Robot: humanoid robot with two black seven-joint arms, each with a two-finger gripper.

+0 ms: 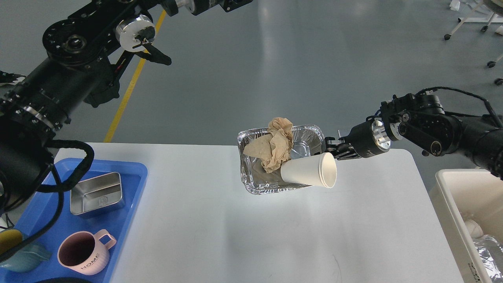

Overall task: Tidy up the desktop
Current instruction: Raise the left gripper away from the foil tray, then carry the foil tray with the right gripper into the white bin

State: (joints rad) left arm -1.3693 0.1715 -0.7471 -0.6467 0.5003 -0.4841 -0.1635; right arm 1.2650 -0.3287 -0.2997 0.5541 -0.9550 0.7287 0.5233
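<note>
The white surface (pixel 243 236) fills the near and middle part of the head view, its far edge running across the centre. A foil tray (pixel 259 184) is held tilted above the far middle of the surface, its open side turned toward the camera. A crumpled piece of brown paper (pixel 275 145) is lodged inside it against the far wall, and a white paper cup (pixel 310 175) lies on its side at the tray's right rim, its mouth turned to the right.

The right gripper (pixel 328 147) is seen at the tray's far right corner, closed onto the foil rim. The left arm is raised to the far left, and its gripper is cut off by the top edge of the view, so its opening cannot be judged.

A blue tray (pixel 133 184) rests on the near left of the surface. A steel box (pixel 96 192) and a pink mug (pixel 80 253) marked HOME are seen in it, with a teal cup (pixel 23 259) partly hidden at the left edge. A cream bin (pixel 452 200) stands beside the right end of the surface, with crumpled foil (pixel 489 251) inside it.
</note>
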